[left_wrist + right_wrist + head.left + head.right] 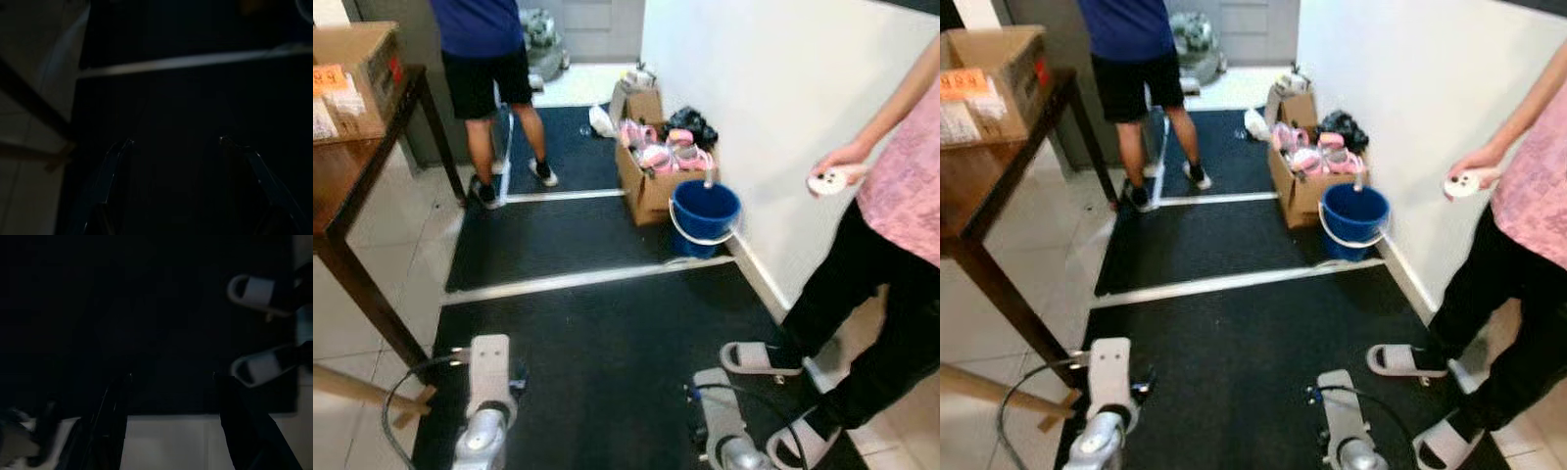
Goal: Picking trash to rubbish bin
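Blue plastic marks the rubbish bin (703, 213), a bucket with a white wire handle that stands on the floor against the white wall (773, 108), at the far right edge of a dark floor mat (597, 352). Touching it on the far side is an open cardboard box (651, 186) heaped with pink and white items, and a black bag (693, 123) lies just behind the box. Pale strips cross the dark mat between the robot and the bucket. On the robot's right a person in a pink top and black trousers (901, 206) stands close, wearing grey slides and holding a small white controller (828, 180). Farther off, on the far part of the mat, a second person in a blue shirt and black shorts (485, 59) stands facing away. On the robot's left a dark wooden table (342, 186) carries a cardboard carton (357, 73). Both silver arms hang low over the mat. The left pincer (175, 142) is released, its two black fingers spread wide above the mat. The right pincer (172, 377) is likewise released and holds nothing, with the grey slides near it.
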